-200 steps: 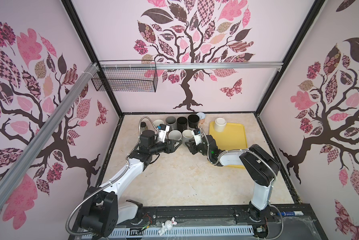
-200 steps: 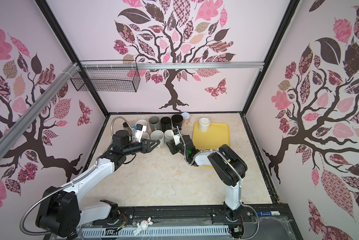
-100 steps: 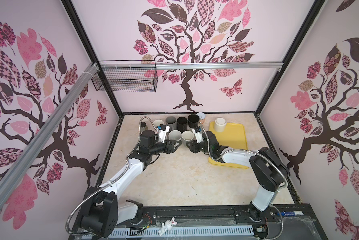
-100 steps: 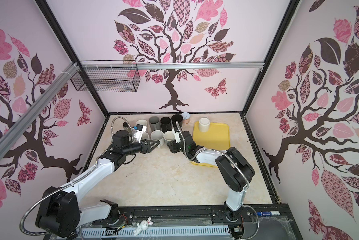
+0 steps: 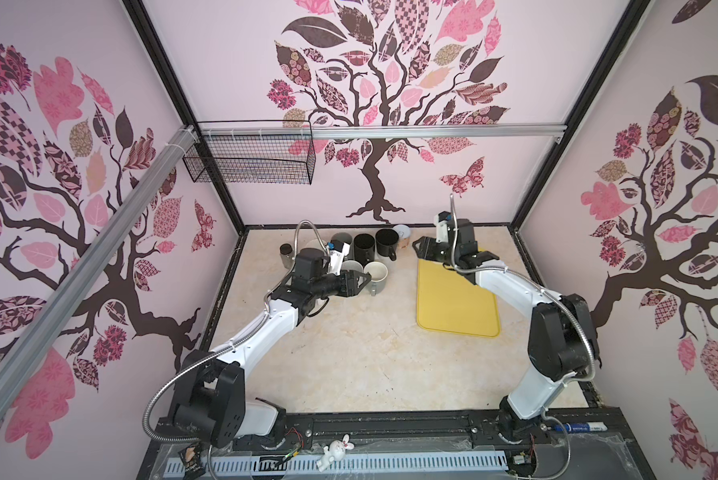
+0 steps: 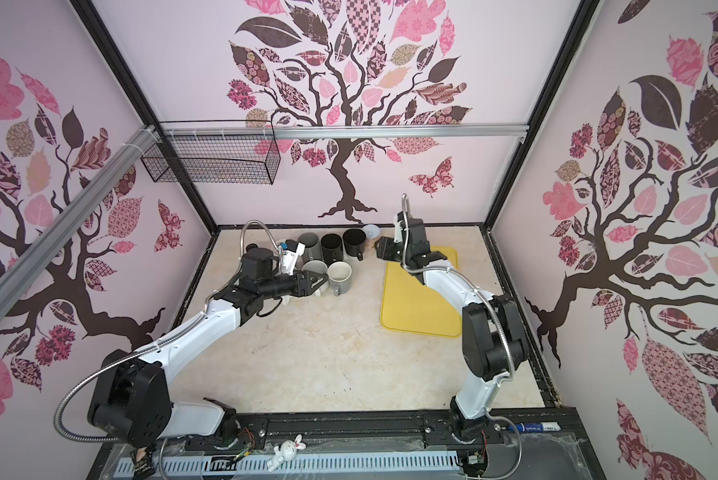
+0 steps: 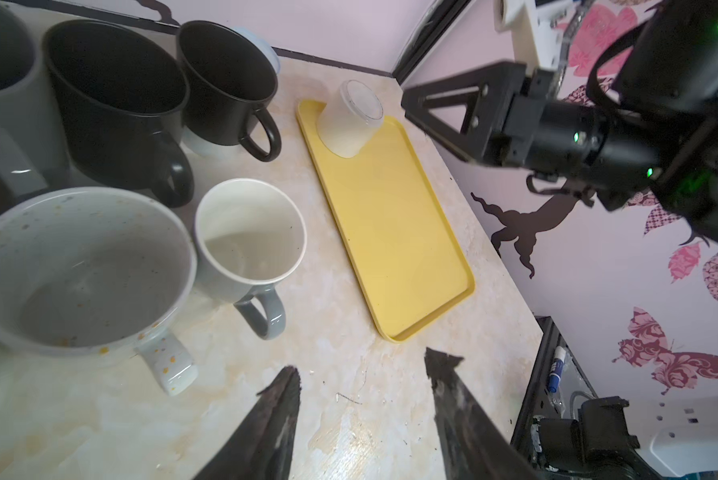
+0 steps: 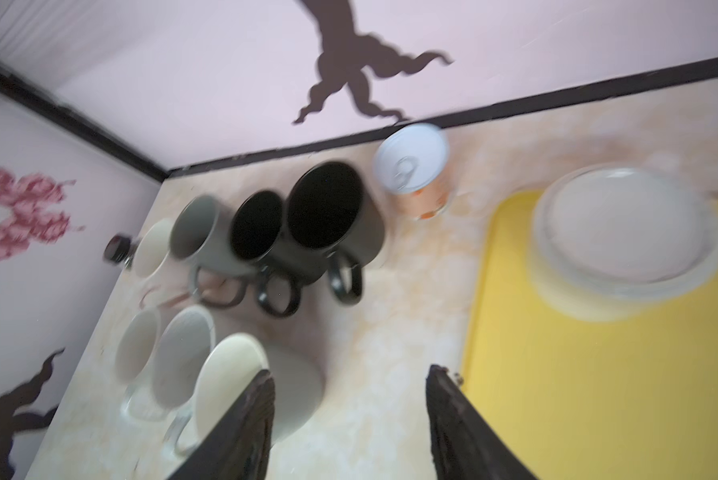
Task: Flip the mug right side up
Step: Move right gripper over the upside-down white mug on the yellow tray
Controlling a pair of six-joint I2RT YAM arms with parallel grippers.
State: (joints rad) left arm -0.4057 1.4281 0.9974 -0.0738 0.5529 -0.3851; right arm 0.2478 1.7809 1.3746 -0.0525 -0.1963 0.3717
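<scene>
The mug [image 7: 351,120] is cream-white and stands upside down, base up, on the far corner of the yellow tray [image 7: 394,232]. The right wrist view shows the mug [image 8: 623,232] beyond and to one side of my right gripper [image 8: 351,374]. In both top views my right arm hides it. My right gripper [image 5: 421,245] [image 6: 384,249] hovers open and empty over the tray's far left corner, beside the mug. My left gripper [image 5: 365,278] [image 7: 363,365] is open and empty, low over the table next to an upright white mug with a grey handle [image 5: 376,272].
Several upright grey and black mugs [image 5: 386,243] cluster at the back, left of the tray [image 5: 457,291]. A pull-tab can [image 8: 411,162] stands by the back wall and a small dark jar [image 5: 286,251] at the cluster's left. A wire basket [image 5: 249,162] hangs on the wall.
My right gripper has drawn away from the white grey-handled mug, moving right and toward the back over the tray's far corner, with its jaws opening wider. The left arm has barely moved.
</scene>
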